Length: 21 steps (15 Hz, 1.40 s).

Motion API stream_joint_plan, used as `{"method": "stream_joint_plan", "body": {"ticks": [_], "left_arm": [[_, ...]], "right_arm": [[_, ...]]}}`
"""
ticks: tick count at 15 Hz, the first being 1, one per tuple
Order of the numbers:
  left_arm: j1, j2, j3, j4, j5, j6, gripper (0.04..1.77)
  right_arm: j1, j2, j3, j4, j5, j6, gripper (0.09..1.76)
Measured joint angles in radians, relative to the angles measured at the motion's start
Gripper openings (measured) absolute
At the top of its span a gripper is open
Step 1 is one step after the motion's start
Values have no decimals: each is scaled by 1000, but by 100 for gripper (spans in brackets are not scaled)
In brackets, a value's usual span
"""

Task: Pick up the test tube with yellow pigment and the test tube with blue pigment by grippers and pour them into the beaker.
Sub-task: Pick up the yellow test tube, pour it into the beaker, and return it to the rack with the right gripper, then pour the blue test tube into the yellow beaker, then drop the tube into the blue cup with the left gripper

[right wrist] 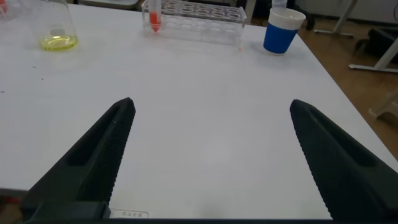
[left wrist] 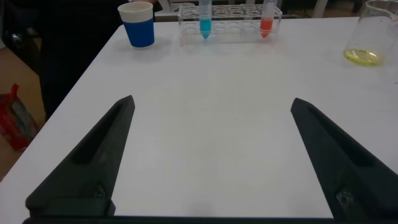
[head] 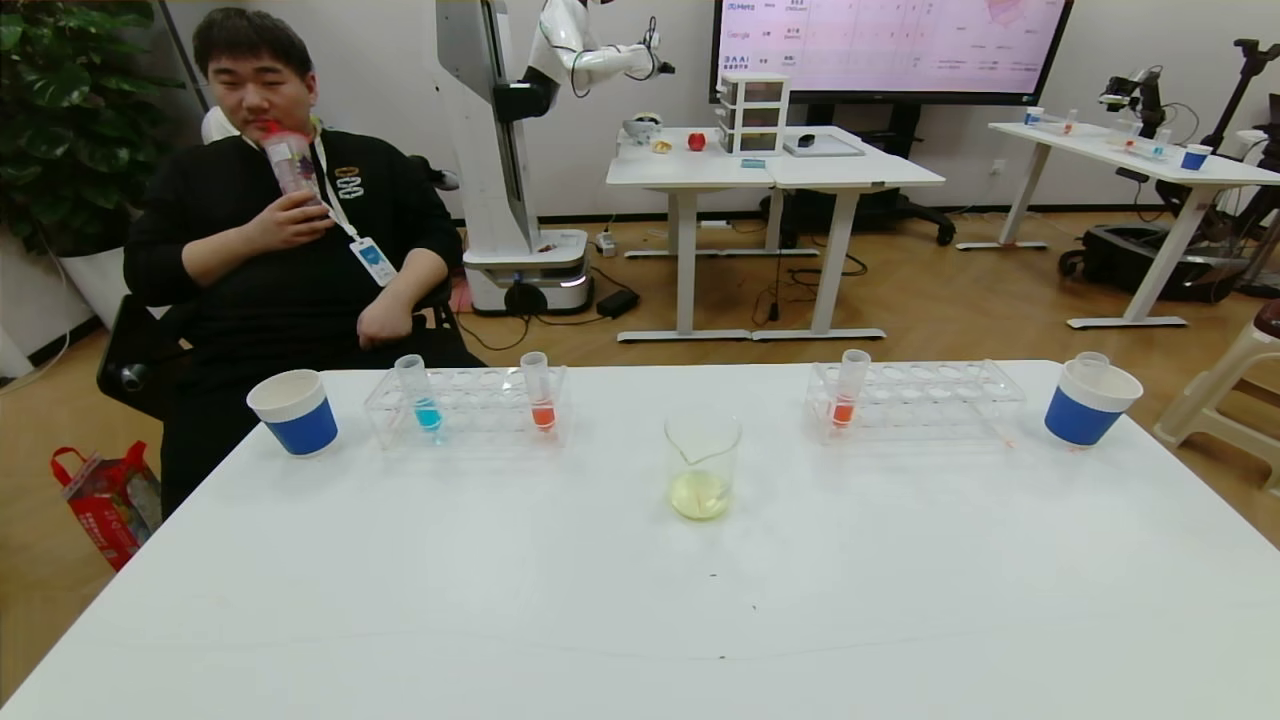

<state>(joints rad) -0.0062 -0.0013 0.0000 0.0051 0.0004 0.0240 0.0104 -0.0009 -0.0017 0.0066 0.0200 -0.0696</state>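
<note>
Left wrist view: left pincer (left wrist: pixel 211 155) wide, empty; test tube with blue pigment (left wrist: pixel 204 22) upright in rack, ahead across counter (left wrist: pixel 205 87), left of beaker (left wrist: pixel 367 37). Right pincer (right wrist: pixel 208 155) wide, empty, farther.

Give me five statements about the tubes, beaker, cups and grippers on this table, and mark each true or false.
1. The beaker holds a little yellow liquid. True.
2. The test tube with blue pigment is in the left gripper. False: it stands in the left tube rack, and the left gripper is open and empty above bare table.
3. The right tube rack holds one orange-red tube. True.
4. Both paper cups sit side by side next to the beaker. False: the left paper cup and the right paper cup stand at opposite ends, outside the racks.
5. The right gripper is shut on a tube. False: it is open, holding nothing.
</note>
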Motion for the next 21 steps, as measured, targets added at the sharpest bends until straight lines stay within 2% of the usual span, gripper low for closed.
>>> {"method": "stream_joint_plan", "body": {"ticks": [4,5,8,11,12,14,21], "left_arm": [[0,0,-4,-8,0,-2,175],[0,2,-29,-13,-1,0,175],[-2,83,-156,-16,-2,20,175],[-14,287,-334,-74,-5,27,175],[-16,364,-372,-120,-5,28,175],[-16,557,-434,-283,-6,30,175],[-18,1273,-506,-883,-5,26,175]], "right_arm": [[0,0,2,0,-1,0,174],[0,0,2,0,-1,0,174],[0,0,2,0,-1,0,174],[0,0,2,-1,-1,17,174],[0,0,2,-2,-3,24,174],[1,0,2,-2,-4,32,174],[1,0,2,-2,-4,32,174]]}}
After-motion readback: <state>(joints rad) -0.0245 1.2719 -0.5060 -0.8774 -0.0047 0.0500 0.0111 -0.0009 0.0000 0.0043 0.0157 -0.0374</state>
